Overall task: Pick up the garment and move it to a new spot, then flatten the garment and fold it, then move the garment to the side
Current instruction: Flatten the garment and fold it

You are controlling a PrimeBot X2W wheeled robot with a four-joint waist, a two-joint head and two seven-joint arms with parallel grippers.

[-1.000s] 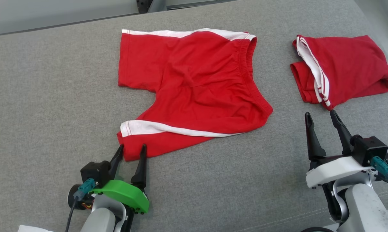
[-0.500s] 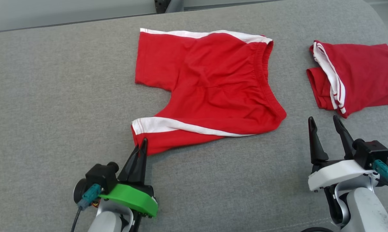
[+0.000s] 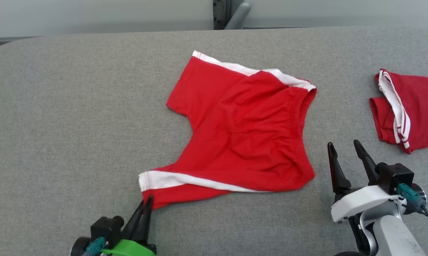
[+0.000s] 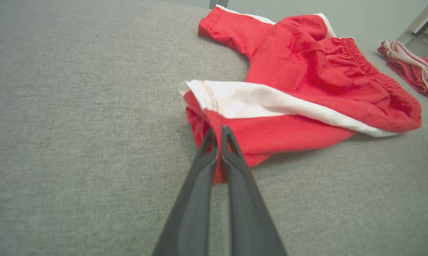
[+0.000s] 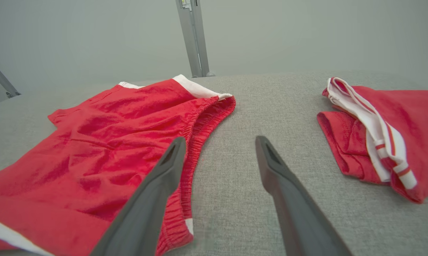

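Your left gripper (image 3: 146, 202), at the lower left of the head view, has its fingers pressed together on the bottom corner of the near leg of the red shorts (image 3: 245, 135), just below the white stripe (image 3: 185, 179). The shorts lie spread across the middle of the grey padded table (image 3: 75, 106). Your right gripper (image 3: 343, 145), at the lower right, stands spread and empty, just beside the waistband (image 3: 299, 117). A folded red garment (image 3: 412, 106) lies well apart at the right edge.

The bite looks small and takes one corner only. Pull quickly and the cloth may slip free, or the rest may trail behind and bunch up, costing you flattening work.

The left wrist view shows red cloth wedged between the fingers and the hem raised off the table, which the head view leaves doubtful. I cannot tell whether both layers are caught. The right wrist view shows bare table between its fingers.
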